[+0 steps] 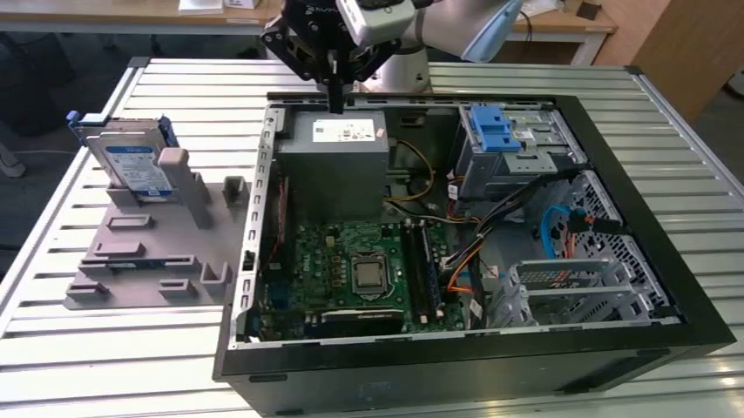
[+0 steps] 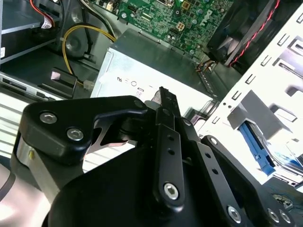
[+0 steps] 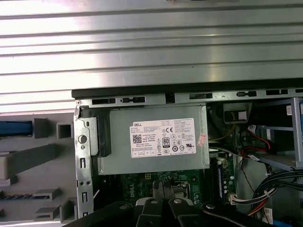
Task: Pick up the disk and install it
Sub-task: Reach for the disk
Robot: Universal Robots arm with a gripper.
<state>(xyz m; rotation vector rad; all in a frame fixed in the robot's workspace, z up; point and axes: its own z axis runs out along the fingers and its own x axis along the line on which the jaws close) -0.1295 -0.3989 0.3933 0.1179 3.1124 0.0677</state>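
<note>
- Black two-finger gripper [image 1: 336, 97] hangs over the far rim of the open black computer case [image 1: 465, 374], just above the grey power-supply box with a white sticker [image 1: 337, 165].
- Fingers [image 2: 166, 123] are pressed together in both wrist views, nothing held.
- The disk [image 1: 128, 164] is a flat silver hard drive with a white-and-blue label and blue plastic rails. It stands on edge in the grey plastic fixture [image 1: 134, 261] on the slatted metal table [image 1: 117, 366], outside the case at the exterior view's left, well apart from the gripper.
- Step in hand, my read: the reach for the pick, no grasp yet.
- To do it well:
  - open wide before descending
  - come in from above
  - clamp across the flat faces
  - stay clear of the fixture's grey upright post [image 1: 174, 174] just beside the disk
  - keep the pull in line with the slot
</note>
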